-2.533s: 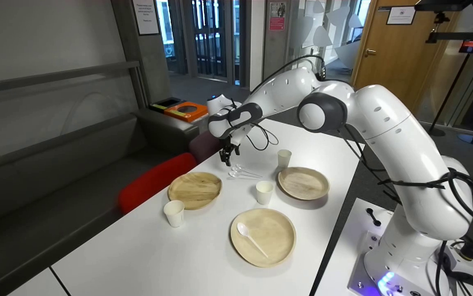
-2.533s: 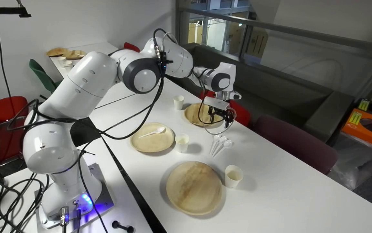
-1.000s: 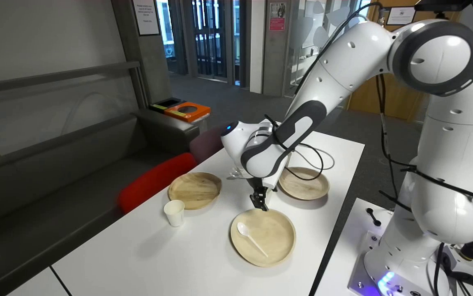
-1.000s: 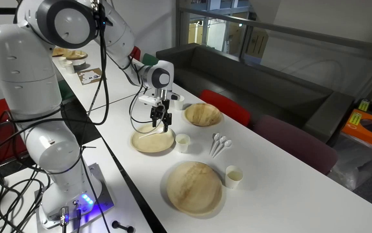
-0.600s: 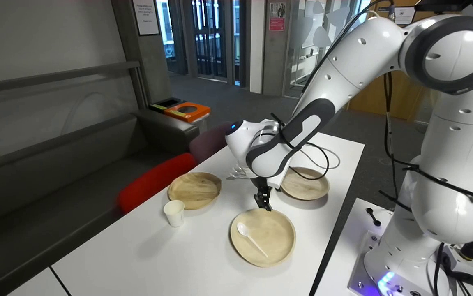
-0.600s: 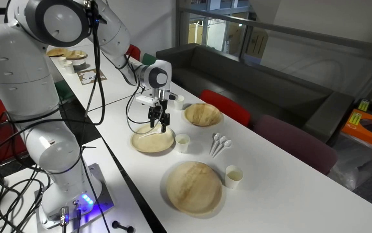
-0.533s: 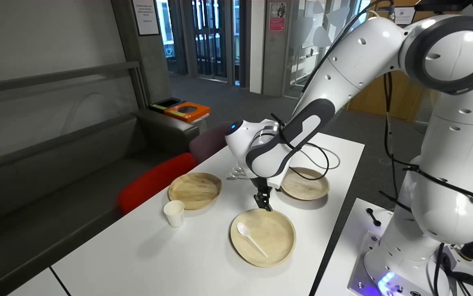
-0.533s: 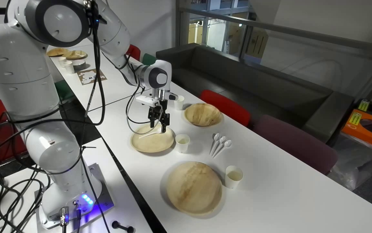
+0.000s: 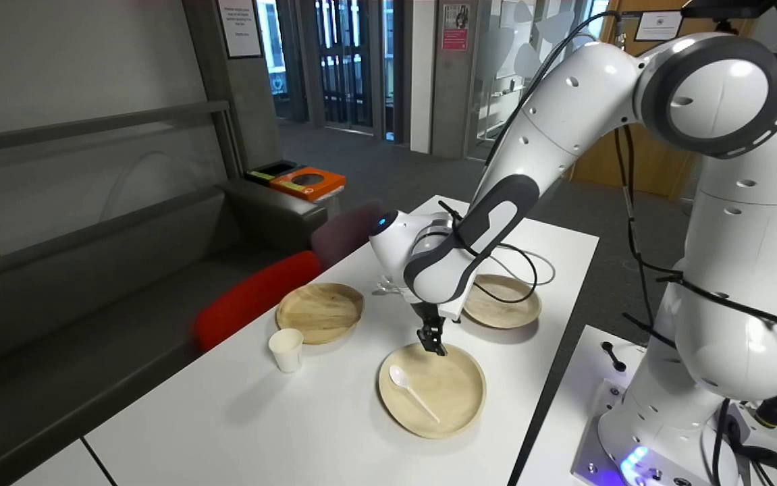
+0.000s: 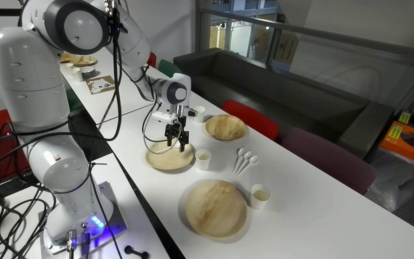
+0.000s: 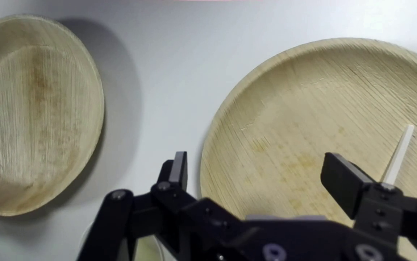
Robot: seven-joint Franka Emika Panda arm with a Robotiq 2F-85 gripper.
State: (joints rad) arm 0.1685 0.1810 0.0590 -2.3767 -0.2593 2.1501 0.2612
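The gripper (image 11: 257, 165) is hanging wide open, holding nothing. Just below it, the round wooden plate (image 11: 302, 119) is carrying a white spoon (image 9: 413, 393) and looking light, stiff and easiest to pinch by its rim (image 11: 238, 92).

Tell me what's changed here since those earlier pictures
The gripper has swung away from the loose spoons and now hangs open over the edge of the plate with one spoon. Nothing was visibly grasped or let go. Plates, cups and spoons stayed put.
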